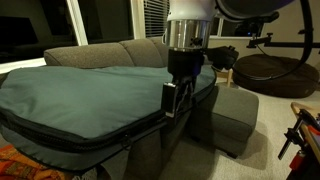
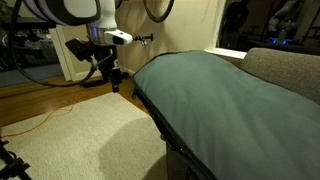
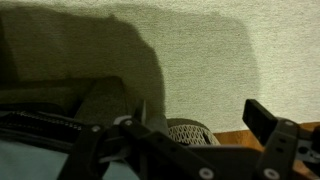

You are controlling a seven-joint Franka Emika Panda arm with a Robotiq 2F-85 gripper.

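Observation:
A large teal-green padded cover [image 1: 80, 95] with a black zippered edge [image 1: 110, 135] lies across a grey sofa [image 1: 130, 50]. My gripper [image 1: 177, 98] hangs open just off the cover's outer edge, fingers down, with nothing between them. In an exterior view the gripper [image 2: 115, 80] sits at the cover's [image 2: 220, 100] far end, above the carpet. In the wrist view the gripper [image 3: 200, 112] stands wide, one finger [image 3: 262, 118] on the right; the black zipper edge [image 3: 40, 125] and teal fabric [image 3: 15, 162] lie at lower left.
Beige carpet [image 2: 80, 140] spreads below the gripper, meeting wood floor [image 2: 35, 100] with an orange cable [image 2: 40, 122]. A grey ottoman [image 1: 235, 115] stands beside the sofa, a round dark chair [image 1: 270, 70] behind it. A white woven round object [image 3: 188, 130] sits on the floor.

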